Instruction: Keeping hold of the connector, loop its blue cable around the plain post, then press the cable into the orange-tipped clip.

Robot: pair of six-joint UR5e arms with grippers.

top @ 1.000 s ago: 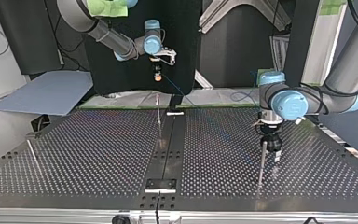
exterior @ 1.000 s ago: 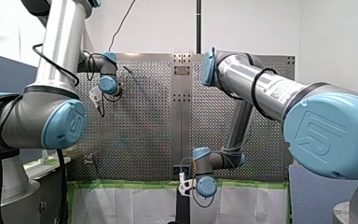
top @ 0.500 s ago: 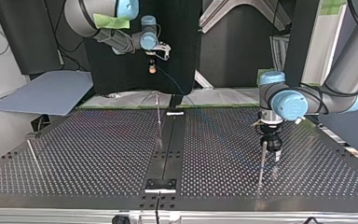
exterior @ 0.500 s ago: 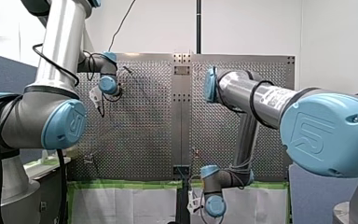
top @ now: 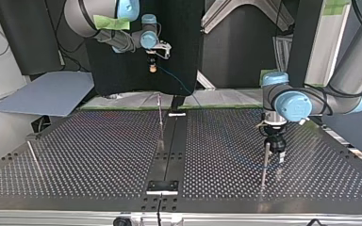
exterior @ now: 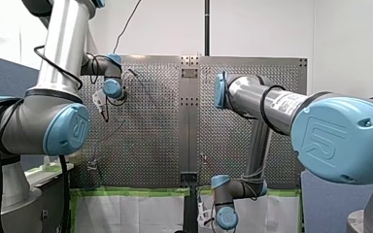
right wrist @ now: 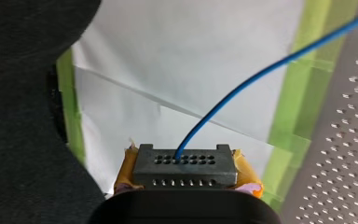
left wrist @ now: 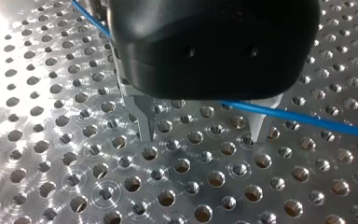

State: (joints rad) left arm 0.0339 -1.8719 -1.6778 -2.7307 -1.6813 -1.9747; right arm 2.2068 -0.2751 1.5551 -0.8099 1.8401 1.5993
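Perforated table [top: 99,155]. Left gripper [left wrist: 203,130], at its three-o'clock side in the top view: metal fingers [left wrist: 144,122] spread, clasping nothing, blue cable [left wrist: 307,119] running past them. Right gripper [right wrist: 185,175], beyond the twelve-o'clock edge: yellow pads [right wrist: 244,170] clamped on the connector [right wrist: 185,164], cable leaving toward four o'clock.

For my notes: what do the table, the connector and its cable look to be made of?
The table: bare metal, probably aluminium; it glints, with circular marks around the holes. The connector: dull dark grey block, likely moulded plastic, though matte metal is possible. The cable: smooth blue sheath, probably plastic insulation.
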